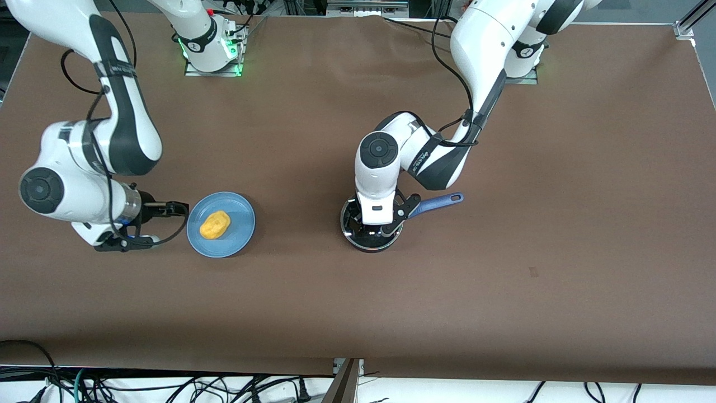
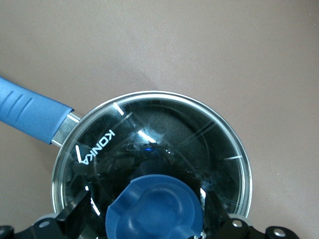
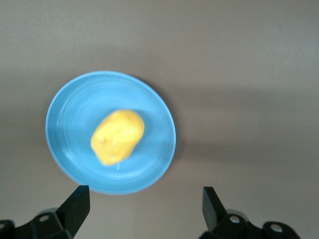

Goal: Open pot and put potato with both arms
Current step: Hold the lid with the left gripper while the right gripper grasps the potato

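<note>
left gripper fingers wide apart, straddling knob of smooth, breakable glass lid on pot | right gripper spread, empty, beside plate holding light, firm potato

The counter is a broad brown surface. Directly on it sit two things, well apart. A light-blue plate lies toward the right arm's end, carrying the potato at its middle. The pot stands nearer the counter's middle, toward the left arm's end from the plate, its glass lid on and its blue handle pointing toward the left arm's end. Both lie about equally near the front camera
</note>
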`<control>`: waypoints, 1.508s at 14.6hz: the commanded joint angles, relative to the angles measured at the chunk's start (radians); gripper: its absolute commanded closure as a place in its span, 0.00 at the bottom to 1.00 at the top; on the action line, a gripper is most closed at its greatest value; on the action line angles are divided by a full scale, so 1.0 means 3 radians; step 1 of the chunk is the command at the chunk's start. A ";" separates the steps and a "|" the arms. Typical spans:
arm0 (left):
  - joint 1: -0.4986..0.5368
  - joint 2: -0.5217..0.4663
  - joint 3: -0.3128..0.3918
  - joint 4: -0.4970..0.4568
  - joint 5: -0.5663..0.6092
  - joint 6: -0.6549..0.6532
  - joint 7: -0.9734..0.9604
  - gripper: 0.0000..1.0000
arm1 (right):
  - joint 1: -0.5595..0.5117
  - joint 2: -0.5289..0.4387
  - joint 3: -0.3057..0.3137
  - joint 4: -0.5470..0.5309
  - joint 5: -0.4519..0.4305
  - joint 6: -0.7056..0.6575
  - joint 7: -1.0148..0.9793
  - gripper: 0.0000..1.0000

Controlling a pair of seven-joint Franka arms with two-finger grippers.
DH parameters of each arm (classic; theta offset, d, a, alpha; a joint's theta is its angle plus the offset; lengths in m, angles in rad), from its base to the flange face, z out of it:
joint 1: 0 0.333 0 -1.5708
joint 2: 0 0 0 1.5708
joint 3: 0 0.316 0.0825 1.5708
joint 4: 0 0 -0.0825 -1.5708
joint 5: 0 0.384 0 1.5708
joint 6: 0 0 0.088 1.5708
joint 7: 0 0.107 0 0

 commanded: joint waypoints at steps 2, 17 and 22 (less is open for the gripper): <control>-0.0044 0.0063 0.0034 0.0122 0.0065 -0.0023 -0.0091 0.01 | 0.0255 0.0484 -0.0007 0.0055 0.0027 0.0683 -0.0031 0.00; -0.0039 0.0063 0.0028 0.0112 0.0065 -0.0023 -0.0066 0.43 | 0.0245 0.0694 0.0008 -0.0032 0.0154 0.0593 0.0711 0.00; -0.0034 0.0063 0.0028 0.0112 0.0065 -0.0023 -0.0045 0.53 | 0.0251 0.0714 0.0008 -0.0027 0.0196 0.0593 0.0711 0.22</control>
